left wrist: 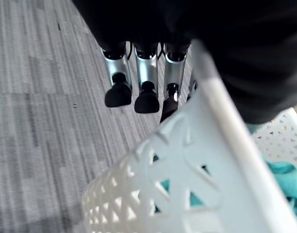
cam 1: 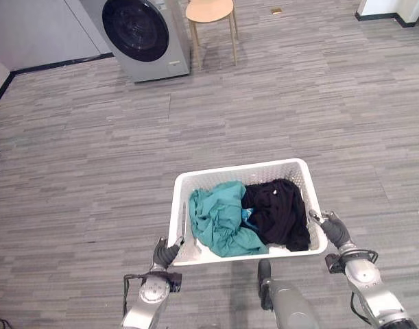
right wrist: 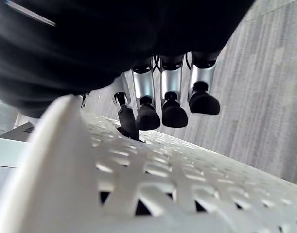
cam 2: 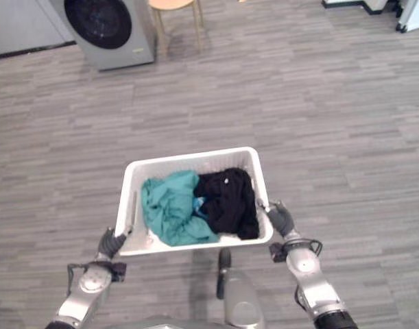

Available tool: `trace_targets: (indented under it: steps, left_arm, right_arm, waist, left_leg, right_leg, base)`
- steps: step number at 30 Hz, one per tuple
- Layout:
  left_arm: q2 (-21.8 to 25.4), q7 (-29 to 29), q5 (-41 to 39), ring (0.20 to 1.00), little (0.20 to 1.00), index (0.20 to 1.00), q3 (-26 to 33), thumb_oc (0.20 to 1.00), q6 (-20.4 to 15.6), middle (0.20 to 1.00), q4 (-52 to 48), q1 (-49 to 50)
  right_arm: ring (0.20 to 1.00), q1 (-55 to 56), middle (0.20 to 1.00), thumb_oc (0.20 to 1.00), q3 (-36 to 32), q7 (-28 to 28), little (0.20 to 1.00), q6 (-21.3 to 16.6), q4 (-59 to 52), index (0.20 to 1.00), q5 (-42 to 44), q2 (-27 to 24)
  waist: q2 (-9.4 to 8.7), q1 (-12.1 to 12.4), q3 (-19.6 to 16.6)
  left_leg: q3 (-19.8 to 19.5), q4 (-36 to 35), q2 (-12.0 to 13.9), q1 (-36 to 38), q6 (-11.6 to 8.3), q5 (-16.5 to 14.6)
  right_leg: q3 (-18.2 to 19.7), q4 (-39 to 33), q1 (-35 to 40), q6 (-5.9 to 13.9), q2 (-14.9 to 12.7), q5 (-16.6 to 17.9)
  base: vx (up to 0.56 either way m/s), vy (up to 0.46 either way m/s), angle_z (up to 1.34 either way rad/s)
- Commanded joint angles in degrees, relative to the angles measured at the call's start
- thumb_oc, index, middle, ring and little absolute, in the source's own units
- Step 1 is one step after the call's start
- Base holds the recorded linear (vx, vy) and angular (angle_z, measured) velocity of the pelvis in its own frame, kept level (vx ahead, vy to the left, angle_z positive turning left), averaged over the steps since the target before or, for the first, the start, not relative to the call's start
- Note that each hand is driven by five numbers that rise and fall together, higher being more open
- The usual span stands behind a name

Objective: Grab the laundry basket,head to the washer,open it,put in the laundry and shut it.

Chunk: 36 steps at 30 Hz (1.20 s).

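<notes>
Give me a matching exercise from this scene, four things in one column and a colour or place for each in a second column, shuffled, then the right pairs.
Things:
1. washer
2. stool
3. teal garment
4. black garment

Descriptions:
A. lies on the robot's right side of the laundry basket
B. pale wood, standing beside the washer
C. grey, with a dark round door
D. lies on the robot's left side of the basket

Pairs: 1-C, 2-B, 3-D, 4-A

Silver-grey arms, left hand (cam 1: 165, 253) and right hand (cam 1: 334, 230) under dark ribbed covers, silver fingers (left wrist: 147, 85) with rounded dark tips
</notes>
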Motion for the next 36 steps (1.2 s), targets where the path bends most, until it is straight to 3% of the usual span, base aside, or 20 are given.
trace_targets:
  steps: [1, 4, 5, 7, 9, 12, 16, 17, 18, 20, 21, 22, 24, 26, 27, 30, 31, 35, 36]
  left_arm:
    - [1.16, -3.11, -5.52, 0.200, 0.200, 0.200, -0.54, 0.200, -7.61, 0.200, -10.37, -0.92]
    - [1.27, -3.44, -4.81, 0.200, 0.200, 0.200, -0.44, 0.200, -7.17, 0.200, -10.58, -0.10]
    - [1.22, -3.47, -4.58, 0.200, 0.200, 0.200, -0.25, 0.200, -6.95, 0.200, -10.64, 0.28]
    - [1.02, -3.34, -4.56, 0.200, 0.200, 0.200, 0.35, 0.200, -6.64, 0.200, -10.74, 1.28]
    - [0.92, -3.69, -4.29, 0.200, 0.200, 0.200, 0.51, 0.200, -6.42, 0.200, -11.05, 1.80]
    - [0.74, -3.92, -3.83, 0.200, 0.200, 0.200, 1.05, 0.200, -6.27, 0.200, -11.83, 2.77]
    - [1.21, -4.46, -3.60, 0.200, 0.200, 0.200, 1.13, 0.200, -6.30, 0.200, -12.12, 3.56]
    - [1.82, -4.55, -3.72, 0.200, 0.200, 0.200, 0.42, 0.200, -6.16, 0.200, -11.77, 2.89]
    - [1.85, -4.55, -3.72, 0.200, 0.200, 0.200, 0.42, 0.200, -6.16, 0.200, -11.76, 2.89]
    - [3.57, -4.52, -2.79, 0.200, 0.200, 0.200, -0.01, 0.200, -6.06, 0.200, -11.53, 1.82]
    - [3.60, -4.52, -2.79, 0.200, 0.200, 0.200, 0.00, 0.200, -6.06, 0.200, -11.52, 1.81]
    - [4.15, -4.13, -2.52, 0.200, 0.200, 0.200, 0.06, 0.200, -6.11, 0.200, -11.41, 1.32]
    - [4.15, -3.78, -2.63, 0.200, 0.200, 0.200, -0.03, 0.200, -6.16, 0.200, -11.08, 0.72]
    - [4.27, -3.54, -2.69, 0.200, 0.200, 0.200, 0.04, 0.200, -6.19, 0.200, -10.93, 0.37]
    - [4.29, -3.46, -2.76, 0.200, 0.200, 0.200, 0.38, 0.200, -6.25, 0.200, -10.92, 0.48]
    - [3.90, -3.44, -3.31, 0.200, 0.200, 0.200, 0.65, 0.200, -6.19, 0.200, -10.46, 0.59]
    - [3.31, -3.30, -3.42, 0.200, 0.200, 0.200, 1.16, 0.200, -6.25, 0.200, -9.61, 0.22]
    - [3.05, -3.34, -3.08, 0.200, 0.200, 0.200, 1.43, 0.200, -6.66, 0.200, -9.40, 0.14]
    - [1.74, -4.53, -3.16, 0.200, 0.200, 0.200, 0.72, 0.200, -6.52, 0.200, -9.34, 0.92]
  right_arm:
    - [0.200, -1.14, 0.200, 0.200, -1.15, -1.20, 0.200, -4.57, -6.90, 0.200, 2.48, -0.82]
    - [0.200, -0.46, 0.200, 0.200, -1.80, -1.52, 0.200, -4.38, -6.85, 0.200, 2.60, -0.83]
    - [0.200, -0.21, 0.200, 0.200, -1.82, -1.67, 0.200, -4.33, -6.69, 0.200, 2.55, -0.72]
    - [0.200, 0.16, 0.200, 0.200, -1.64, -1.92, 0.200, -4.30, -6.06, 0.200, 2.30, -0.50]
    - [0.200, 0.46, 0.200, 0.200, -1.77, -2.18, 0.200, -4.42, -5.47, 0.200, 2.17, -0.12]
    - [0.200, 0.59, 0.200, 0.200, -1.65, -2.34, 0.200, -4.46, -4.76, 0.200, 2.06, 0.36]
    - [0.200, 1.20, 0.200, 0.200, -1.46, -1.71, 0.200, -4.59, -4.77, 0.200, 1.80, 1.22]
    - [0.200, 0.98, 0.200, 0.200, -1.07, -1.46, 0.200, -4.55, -4.66, 0.200, 1.81, 1.91]
    - [0.200, 0.98, 0.200, 0.200, -1.07, -1.46, 0.200, -4.55, -4.66, 0.200, 1.80, 1.94]
    - [0.200, 0.94, 0.200, 0.200, -0.37, -0.91, 0.200, -4.53, -4.44, 0.200, 1.28, 2.60]
    - [0.200, 0.92, 0.200, 0.200, -0.37, -0.91, 0.200, -4.54, -4.43, 0.200, 1.28, 2.63]
    - [0.200, 0.56, 0.200, 0.200, 0.08, -0.71, 0.200, -4.63, -4.74, 0.200, 1.00, 3.05]
    - [0.200, 0.00, 0.200, 0.200, 0.58, -0.58, 0.200, -4.62, -4.50, 0.200, 0.44, 3.19]
    - [0.200, -0.37, 0.200, 0.200, 0.95, -0.40, 0.200, -4.23, -4.50, 0.200, -0.23, 2.98]
    - [0.200, -0.54, 0.200, 0.200, 0.99, -0.27, 0.200, -4.03, -4.43, 0.200, 0.00, 2.79]
    - [0.200, -0.48, 0.200, 0.200, 0.65, -0.53, 0.200, -3.82, -4.03, 0.200, 0.53, 2.70]
    - [0.200, -0.30, 0.200, 0.200, 0.39, -0.68, 0.200, -3.78, -3.76, 0.200, 0.92, 2.80]
    - [0.200, 0.51, 0.200, 0.200, -0.11, -0.78, 0.200, -3.89, -4.12, 0.200, 0.93, 2.49]
    - [0.200, 2.30, 0.200, 0.200, -1.19, -0.39, 0.200, -3.94, -3.35, 0.200, 0.99, 2.35]
  waist:
    - [-4.72, 0.21, -2.64]
    - [-5.08, 1.62, -2.64]
    - [-4.75, 2.03, -2.55]
    - [-3.64, 3.29, -2.07]
    - [-3.52, 4.03, -1.92]
    - [-4.09, 5.47, -1.95]
    - [-4.41, 5.91, -3.67]
    - [-5.58, 6.06, -4.47]
    - [-5.64, 6.09, -4.51]
    - [-7.58, 6.17, -5.28]
    - [-7.64, 6.23, -5.35]
    - [-7.89, 5.76, -4.89]
    - [-7.32, 5.47, -4.56]
    - [-6.15, 4.38, -3.52]
    - [-4.96, 3.46, -2.85]
    - [-4.69, 2.28, -1.79]
    - [-4.92, 1.53, -1.10]
    - [-5.26, 1.33, -0.86]
    - [-5.97, 1.19, -2.34]
  left_leg:
    - [2.99, -4.12, 0.78, -6.19, 2.80, 1.16]
    - [7.02, -13.57, 0.97, -10.63, 4.04, -1.57]
    - [7.84, -18.64, 1.09, -11.23, 3.96, -0.30]
    - [7.74, -29.02, 1.43, -13.08, 2.51, 6.80]
    - [7.95, -35.58, 1.82, -13.79, 1.91, 9.20]
    - [8.92, -39.86, 4.25, -16.38, 1.40, 10.84]
    - [9.74, -36.73, 5.19, -16.10, 1.76, 12.13]
    - [9.59, -33.22, 4.08, -16.35, 2.56, 11.01]
    - [9.63, -33.09, 4.06, -16.43, 2.58, 10.91]
    - [9.41, -30.64, 1.07, -15.30, 5.26, 6.91]
    - [9.50, -30.58, 1.03, -15.39, 5.29, 6.86]
    - [9.30, -30.42, -0.70, -13.42, 7.07, 4.36]
    - [9.03, -31.08, -1.04, -11.89, 7.62, 3.60]
    - [8.15, -32.57, -1.80, -8.08, 8.19, 2.13]
    - [7.51, -33.37, -1.84, -5.70, 8.00, 1.12]
    - [6.19, -33.72, -2.39, -2.93, 7.72, -0.42]
    - [4.78, -33.42, -3.18, -0.72, 7.12, -2.14]
    - [3.44, -31.33, -3.37, 0.18, 6.77, -4.47]
    - [4.18, -24.27, -1.96, 0.55, 4.79, -5.67]
  right_leg:
    - [2.98, -9.69, 9.08, 10.80, -5.03, -1.64]
    - [2.52, -10.63, 13.15, 11.56, -4.92, -3.84]
    - [2.40, -10.67, 14.27, 11.80, -4.45, -4.50]
    - [2.80, -10.69, 17.23, 11.98, -2.68, -6.37]
    - [2.87, -10.55, 19.42, 12.07, -2.13, -7.51]
    - [4.11, -9.90, 23.99, 12.37, -1.75, -10.67]
    - [5.45, -9.37, 27.07, 13.23, -2.02, -13.13]
    - [5.71, -7.43, 27.60, 14.21, -3.88, -12.70]
    - [5.73, -7.38, 27.54, 14.23, -3.93, -12.75]
    - [7.38, 3.82, 23.74, 17.21, -6.27, -5.22]
    - [7.46, 3.99, 23.56, 17.25, -6.35, -5.31]
    - [8.66, 11.23, 19.20, 18.77, -6.57, 0.32]
    - [9.09, 13.58, 15.58, 18.51, -5.90, 1.52]
    - [8.10, 13.84, 10.18, 17.80, -5.15, -0.69]
    - [6.11, 9.97, 6.47, 16.37, -4.20, -3.93]
    - [4.98, 4.70, 3.01, 15.78, -3.49, -4.24]
    - [5.02, -2.05, 0.79, 16.08, -3.73, -2.82]
    - [4.98, -3.90, 2.13, 16.24, -4.26, -2.52]
    - [4.62, -3.91, 4.95, 14.07, -4.29, -2.49]
  base:
    - [0.34, -0.165, -0.17]
    - [0.34, -0.077, -0.41]
    - [0.38, -0.015, -0.21]
    - [0.43, 0.003, -0.36]
    - [0.41, 0.018, -0.40]
    - [0.59, 0.080, -0.45]
    - [0.49, 0.102, -0.41]
    - [0.52, 0.128, -0.13]
    - [0.63, 0.210, -0.16]
    - [0.45, 0.193, 0.15]
    - [0.35, 0.167, 0.38]
    - [0.21, 0.101, 0.28]
    - [0.27, 0.114, 0.21]
    - [0.40, 0.102, 0.25]
    - [0.38, 0.048, 0.23]
    - [0.42, -0.070, 0.30]
    - [0.28, -0.088, 0.39]
    - [0.32, -0.146, 0.51]
    - [0.50, -0.287, 1.50]
